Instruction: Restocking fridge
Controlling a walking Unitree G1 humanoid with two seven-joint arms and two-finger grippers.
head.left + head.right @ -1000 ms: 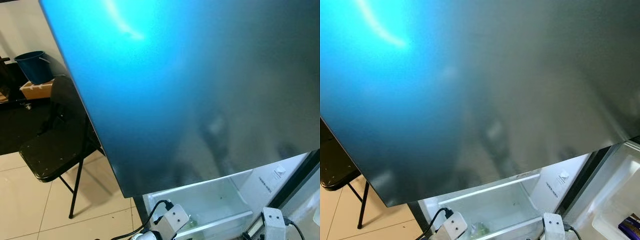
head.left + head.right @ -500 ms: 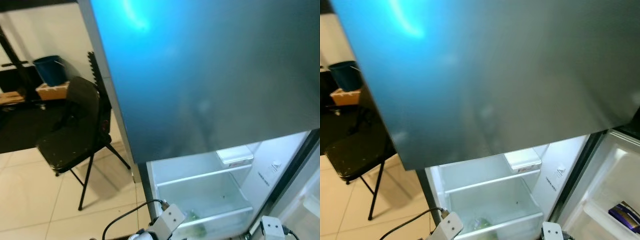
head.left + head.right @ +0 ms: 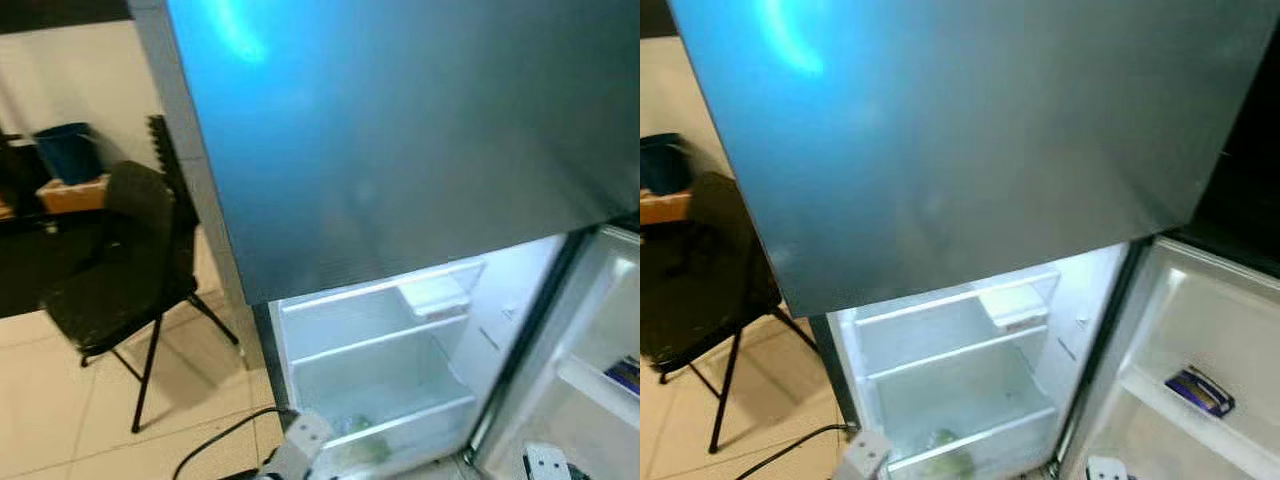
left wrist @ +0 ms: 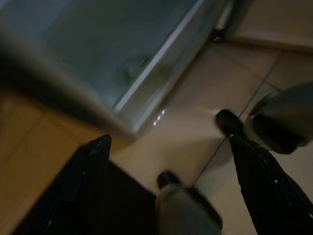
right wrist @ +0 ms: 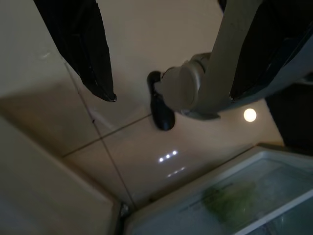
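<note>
White fridge interior (image 3: 960, 390) has come into fuller view ahead of both jaws, so restocking can begin. Left jaws (image 4: 168, 161) and right jaws (image 5: 166, 54) hang apart, empty.

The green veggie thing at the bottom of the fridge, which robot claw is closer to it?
Probably the left. The left claw hangs just outside the drawer front, near the green vegetable. The right claw hangs farther right, by the open door.
</note>
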